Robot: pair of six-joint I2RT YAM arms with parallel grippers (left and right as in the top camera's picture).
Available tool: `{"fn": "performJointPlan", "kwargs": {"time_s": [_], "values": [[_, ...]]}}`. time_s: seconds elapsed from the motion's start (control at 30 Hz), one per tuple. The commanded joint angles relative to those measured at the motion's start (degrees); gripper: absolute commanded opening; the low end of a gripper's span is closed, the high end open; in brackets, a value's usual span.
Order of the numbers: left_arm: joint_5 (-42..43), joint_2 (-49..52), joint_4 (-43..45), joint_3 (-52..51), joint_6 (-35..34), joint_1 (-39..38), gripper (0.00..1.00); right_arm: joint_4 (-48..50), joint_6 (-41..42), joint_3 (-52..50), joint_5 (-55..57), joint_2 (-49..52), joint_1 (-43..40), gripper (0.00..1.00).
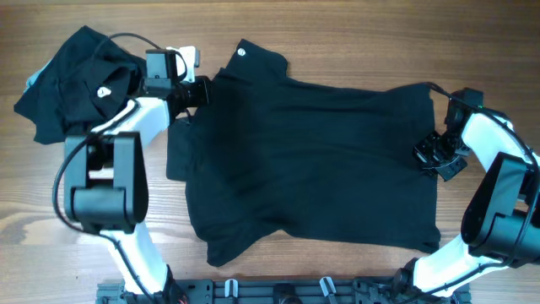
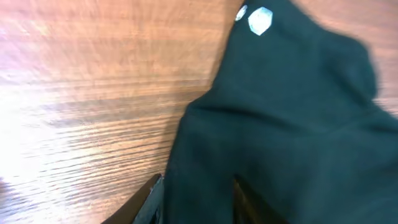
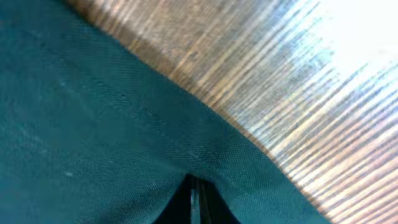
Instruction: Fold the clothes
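Note:
A large black short-sleeved shirt (image 1: 312,160) lies spread across the middle of the table, with a small white label (image 1: 240,52) near its far left corner. My left gripper (image 1: 196,91) is at the shirt's far left edge and is part open. The white label (image 2: 259,20) shows ahead of it in the left wrist view. My right gripper (image 1: 434,154) is at the shirt's right edge. Its fingers (image 3: 198,199) are pinched tight on the shirt's fabric (image 3: 93,124).
A heap of other black clothes (image 1: 72,80) with a small white mark (image 1: 104,91) lies at the far left. The wooden table (image 1: 354,42) shows beyond the shirt. A black rail (image 1: 278,291) runs along the front edge.

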Motion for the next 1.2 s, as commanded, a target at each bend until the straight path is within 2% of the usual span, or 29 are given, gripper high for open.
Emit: {"fn": "performJointPlan", "kwargs": {"time_s": [0.0,0.13,0.27,0.33,0.4,0.5,0.53,0.6,0.67,0.73,0.9,0.97,1.0,1.03,1.1,1.17], "values": [[1.9,1.2,0.3,0.7,1.0,-1.3,0.34,0.2,-4.3,1.3,-0.5,-5.3,-0.4,0.11],[4.1,-1.2,0.4,3.6,1.5,-3.9,0.35,0.7,-4.4,1.3,-5.0,-12.0,-0.4,0.18],[-3.5,3.6,2.9,3.5,3.2,-7.5,0.34,0.8,-4.7,1.3,-10.4,-13.1,-0.4,0.21],[-7.0,8.2,5.7,3.6,2.9,-7.6,0.28,2.1,-7.9,1.3,-14.4,-13.1,-0.4,0.19],[-12.8,10.6,6.8,3.6,0.7,-7.5,0.17,2.2,-11.0,1.3,-15.7,-13.1,-0.4,0.12],[-27.3,11.4,5.1,3.6,-6.6,-5.6,0.11,4.3,-14.6,0.7,-15.6,-13.1,-0.3,0.06],[-27.6,11.3,3.8,3.7,-9.1,-3.9,0.11,7.3,-14.2,-0.1,-15.6,-13.0,-0.3,0.06],[-25.6,11.3,1.0,4.4,-11.4,-1.6,0.10,13.0,-13.9,-1.5,-16.5,-12.4,-0.2,0.06],[-17.7,11.0,1.2,4.8,-8.9,-0.9,0.11,16.4,-14.1,-1.8,-18.4,-10.2,1.1,0.08],[-15.3,10.4,1.6,5.2,-9.0,-1.3,0.15,18.1,-14.0,-1.8,-16.6,-6.5,3.5,0.11],[-9.2,3.8,0.2,6.0,-9.0,-1.8,0.32,20.7,-9.2,-1.8,-13.7,5.4,4.9,0.04],[-7.1,1.2,0.2,6.0,-9.0,-1.9,0.36,17.9,-5.7,-1.8,-9.1,7.6,4.9,0.04],[-6.9,0.4,0.3,6.0,-9.0,-2.1,0.37,11.8,4.0,-1.8,2.7,7.8,4.7,0.04],[-6.5,0.3,0.5,6.0,-8.9,-2.6,0.39,7.4,8.5,-1.7,11.1,7.2,4.8,0.04],[-5.9,0.4,0.7,5.9,-6.7,-3.8,0.40,2.5,9.0,-1.0,17.8,5.6,4.7,0.04],[-6.1,0.4,1.8,5.9,-5.0,-5.0,0.42,1.2,5.2,-0.4,14.6,2.8,4.7,0.04]]}}
